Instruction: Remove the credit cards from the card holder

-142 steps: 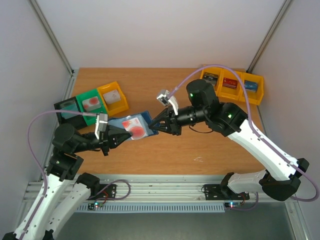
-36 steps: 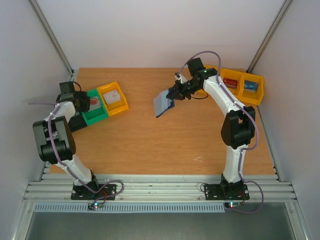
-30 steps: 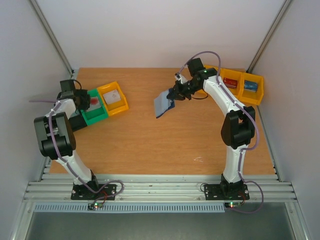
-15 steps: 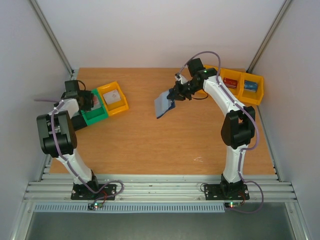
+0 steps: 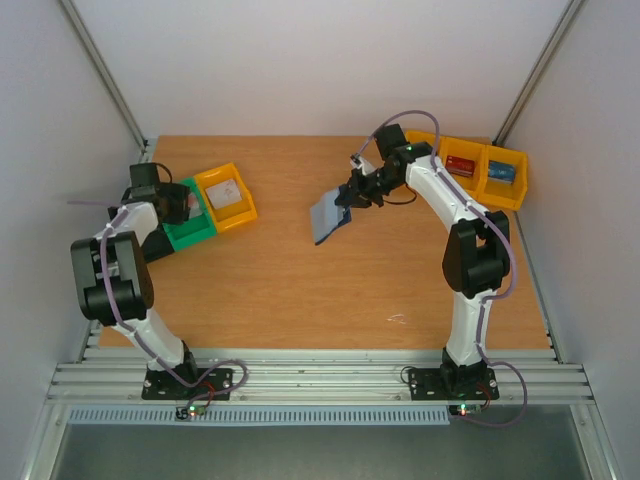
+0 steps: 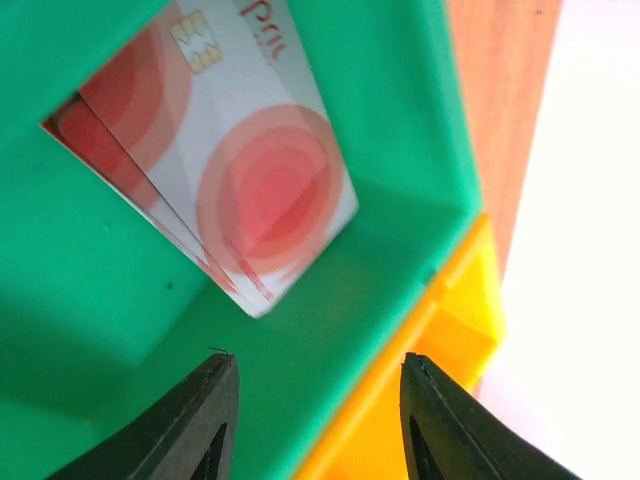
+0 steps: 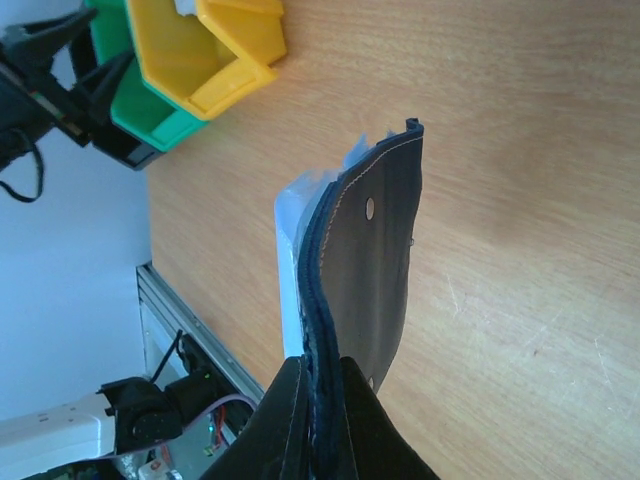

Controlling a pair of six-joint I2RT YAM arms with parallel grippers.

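We see the left tool (image 6: 315, 400) poised over the green bin (image 6: 400, 100), its fingers parted and gripping nothing. Inside that bin lie two overlapping red-and-white credit cards (image 6: 250, 190), clear of the fingers. A yellow bin (image 6: 450, 380) touches the green bin's right side. Well to the right of the green bin, the right tool (image 7: 320, 395) is pinched tight on one edge of the navy card holder (image 7: 375, 270), held over the table (image 7: 500, 150).

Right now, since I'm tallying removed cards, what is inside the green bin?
The green bin holds stacked credit cards: the top one pale with red circles and a chip, another edge showing beneath. Anything lower is covered.
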